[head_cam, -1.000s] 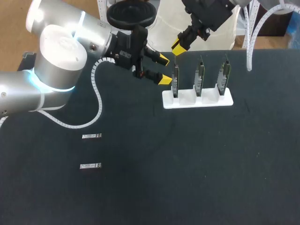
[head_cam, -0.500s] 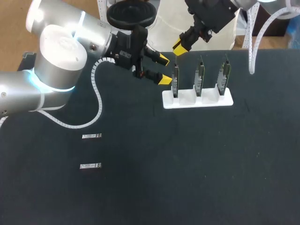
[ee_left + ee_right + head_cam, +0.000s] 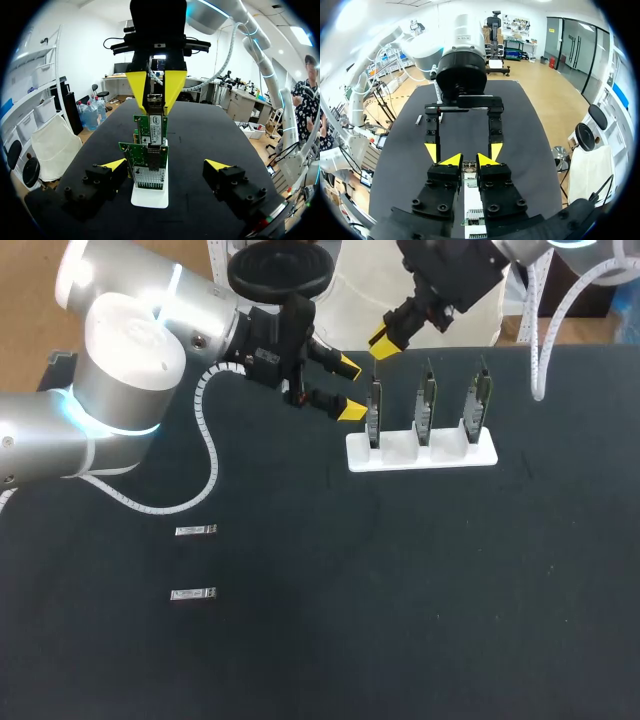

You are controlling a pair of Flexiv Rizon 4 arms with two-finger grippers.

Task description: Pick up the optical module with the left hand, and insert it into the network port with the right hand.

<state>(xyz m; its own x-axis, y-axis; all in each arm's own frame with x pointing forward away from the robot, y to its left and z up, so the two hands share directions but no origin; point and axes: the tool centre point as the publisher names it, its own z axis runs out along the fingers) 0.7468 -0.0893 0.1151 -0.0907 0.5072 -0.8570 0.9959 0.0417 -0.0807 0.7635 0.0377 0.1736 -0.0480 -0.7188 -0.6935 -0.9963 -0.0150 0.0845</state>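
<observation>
- The right tool [image 3: 383,342] is clamped on the optical module [image 3: 155,101]. It holds the module just above the top edge of the leftmost network card [image 3: 374,415], at the far side of the table [image 3: 400,590].
- The left tool [image 3: 350,388] has its fingers apart and grips nothing. It sits just left of that card, one finger on the near side of it and one on the far side.
- I judge the step in hand to be the insertion. The module's long axis should line up with the port before the press, and it should go straight down along the card without tilting.
- The card is thin and upright in the white holder [image 3: 450,455], so a sideways push could lean it or shift the holder. The push should stay gentle and centred.
- There is little room on the left, with the left tool's fingers flanking the card.
- To the right, the middle card [image 3: 427,405] is near and the right card [image 3: 476,405] is beyond it. The free path for the right tool is up and away.
- Two spare modules [image 3: 195,531] [image 3: 193,594] lie well apart at the near left.
</observation>
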